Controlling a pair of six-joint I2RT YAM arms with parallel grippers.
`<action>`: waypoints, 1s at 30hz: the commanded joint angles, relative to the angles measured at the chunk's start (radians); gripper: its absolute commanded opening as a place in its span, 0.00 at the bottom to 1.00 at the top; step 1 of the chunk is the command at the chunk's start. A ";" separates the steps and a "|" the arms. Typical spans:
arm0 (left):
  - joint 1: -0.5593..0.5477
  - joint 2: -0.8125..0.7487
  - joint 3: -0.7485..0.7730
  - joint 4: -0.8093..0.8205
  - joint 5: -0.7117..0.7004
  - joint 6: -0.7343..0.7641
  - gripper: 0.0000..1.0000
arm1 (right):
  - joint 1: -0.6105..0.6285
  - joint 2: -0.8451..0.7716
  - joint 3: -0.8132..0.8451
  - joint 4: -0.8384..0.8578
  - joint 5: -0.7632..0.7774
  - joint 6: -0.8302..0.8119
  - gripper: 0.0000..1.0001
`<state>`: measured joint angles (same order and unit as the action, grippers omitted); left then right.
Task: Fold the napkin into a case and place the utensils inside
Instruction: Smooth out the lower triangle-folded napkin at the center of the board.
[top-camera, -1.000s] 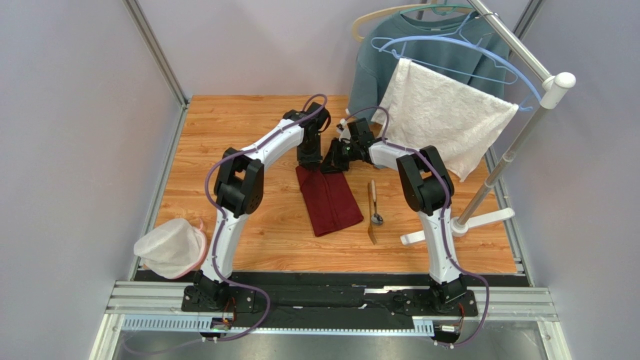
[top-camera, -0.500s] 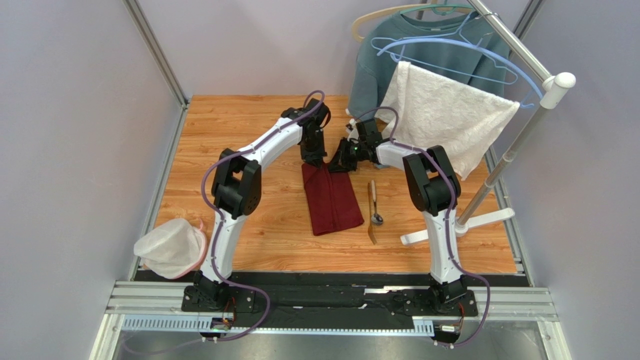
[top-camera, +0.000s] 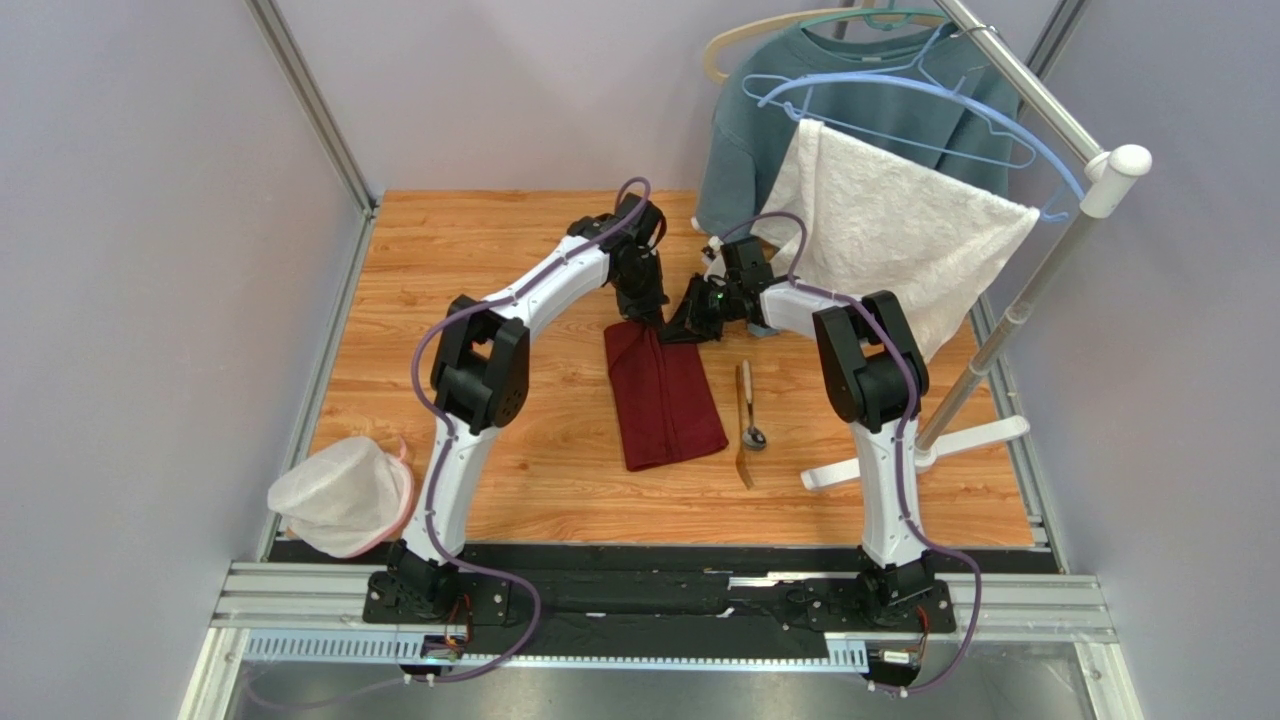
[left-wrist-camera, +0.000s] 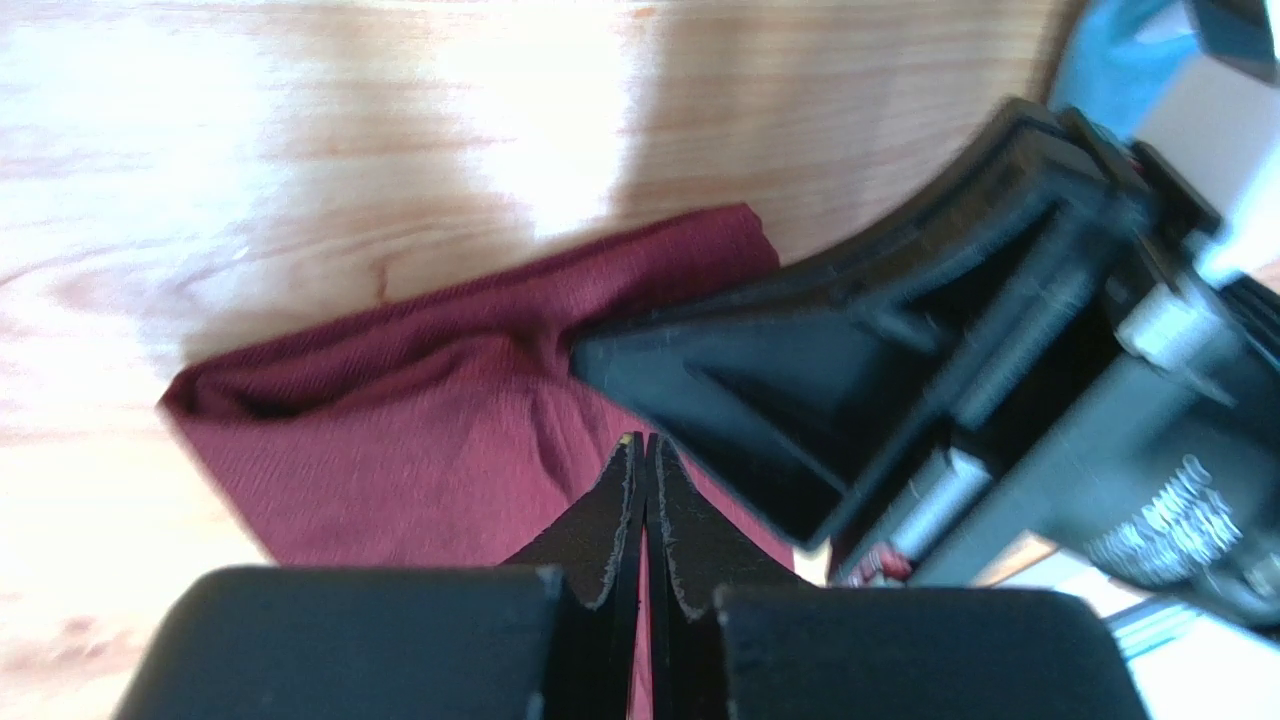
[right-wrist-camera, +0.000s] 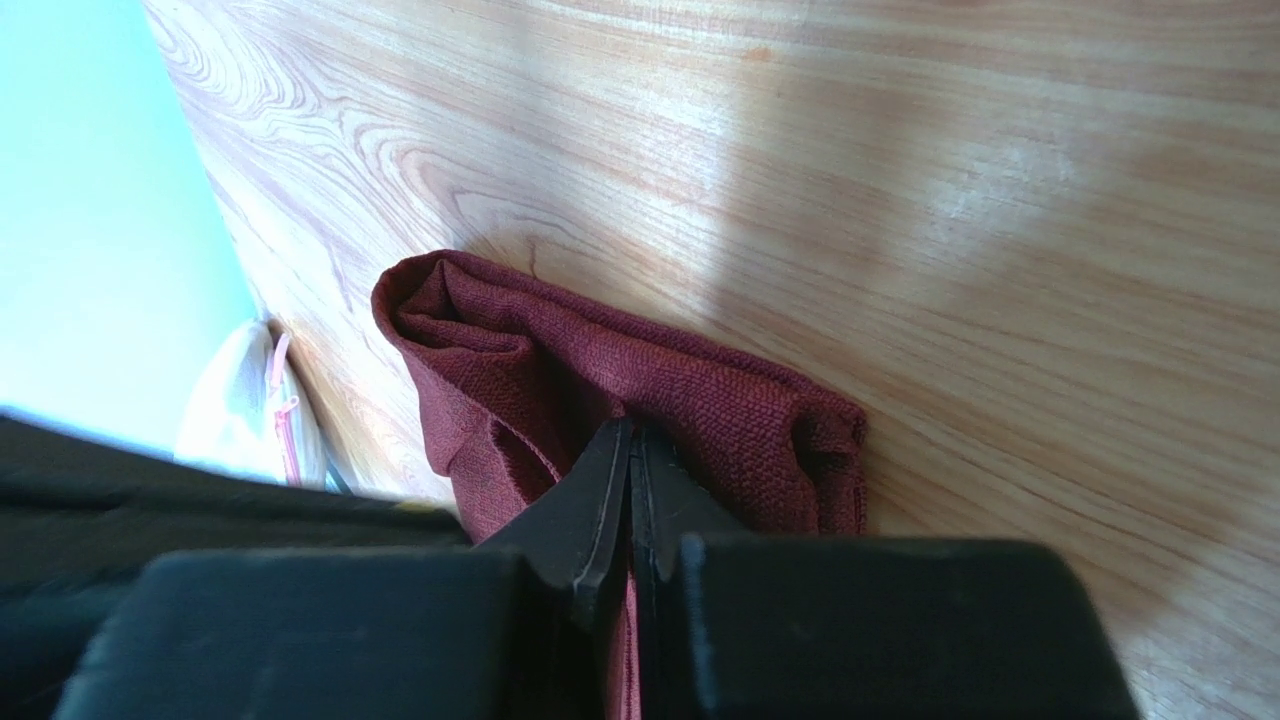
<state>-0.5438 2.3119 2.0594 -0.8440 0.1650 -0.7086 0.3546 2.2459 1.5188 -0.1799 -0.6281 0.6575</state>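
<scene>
The napkin (top-camera: 664, 398) lies folded into a narrow oblong near the centre of the table (top-camera: 496, 255), with its long axis running from 12 to 6 o'clock. The left gripper (top-camera: 646, 308) and the right gripper (top-camera: 685, 321) meet at its 12 o'clock edge. Both wrist views show the jaws pressed together, but only the right gripper has maroon fabric at its tips. The utensils (top-camera: 745, 428) lie together at 3 o'clock of the napkin, just beside it and apart from it.
</scene>
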 joint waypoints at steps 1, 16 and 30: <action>-0.004 0.061 0.050 0.020 0.041 -0.022 0.02 | 0.000 -0.042 -0.016 0.000 0.028 -0.021 0.04; 0.028 0.067 0.062 -0.073 -0.102 0.052 0.01 | 0.001 -0.032 -0.017 -0.003 0.030 -0.012 0.02; 0.030 0.043 0.094 -0.049 -0.033 0.070 0.21 | 0.018 -0.066 0.012 -0.052 0.025 -0.056 0.04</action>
<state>-0.5182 2.3943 2.1155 -0.9081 0.0906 -0.6594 0.3584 2.2372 1.5101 -0.1844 -0.6239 0.6483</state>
